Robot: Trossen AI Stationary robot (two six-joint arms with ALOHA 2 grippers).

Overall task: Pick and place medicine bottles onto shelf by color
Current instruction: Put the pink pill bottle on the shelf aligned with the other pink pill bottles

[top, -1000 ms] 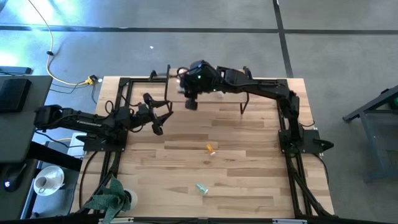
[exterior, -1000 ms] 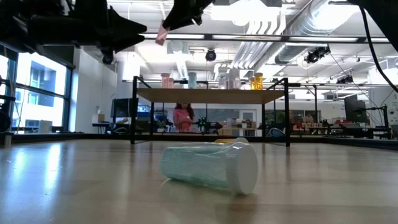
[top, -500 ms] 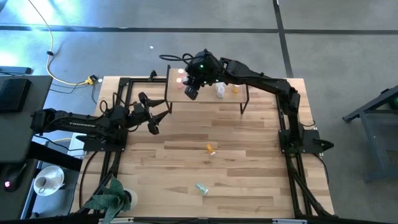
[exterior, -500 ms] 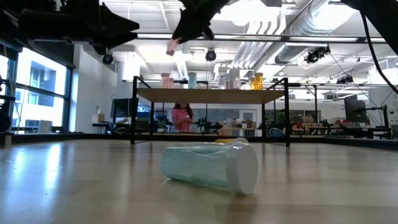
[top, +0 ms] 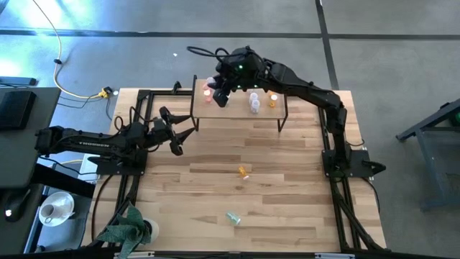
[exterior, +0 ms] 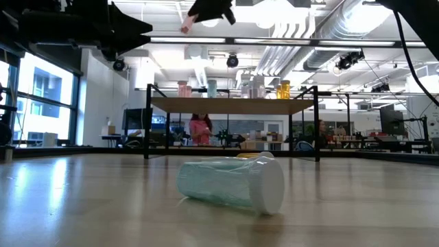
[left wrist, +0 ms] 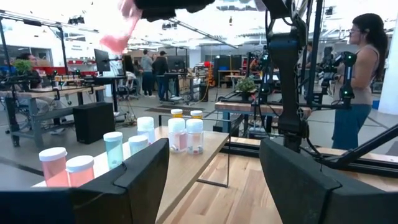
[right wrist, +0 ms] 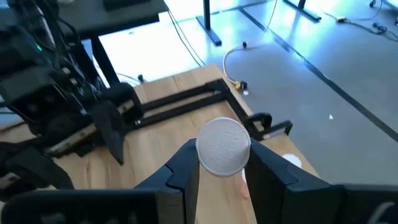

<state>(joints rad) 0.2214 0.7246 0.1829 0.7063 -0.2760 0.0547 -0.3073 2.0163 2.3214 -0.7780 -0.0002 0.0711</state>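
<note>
hovering above the shelf's (top: 237, 108) nine o'clock end, the right gripper (top: 220, 92) was clamped nearly closed on a pink bottle (left wrist: 118, 34), white cap (right wrist: 222, 147) wedged between its fingers and the body hanging well clear of the wood in the low view. two pink bottles (left wrist: 65, 171) already stood at that end, with pale green, clear-white and orange ones lined up toward three o'clock. the left gripper (top: 177, 134) waited with its fingers spread wide and empty, over the table (top: 287, 216) at about nine o'clock from the shelf. an orange bottle (top: 244, 172) and a pale green bottle (top: 233, 216) lay on their sides toward six o'clock. the likely risk was the descent: coming down too close to the standing pink pair could knock one over or off the edge, and a release from this height or with the bottle tilted would probably let it topple and roll.
</note>
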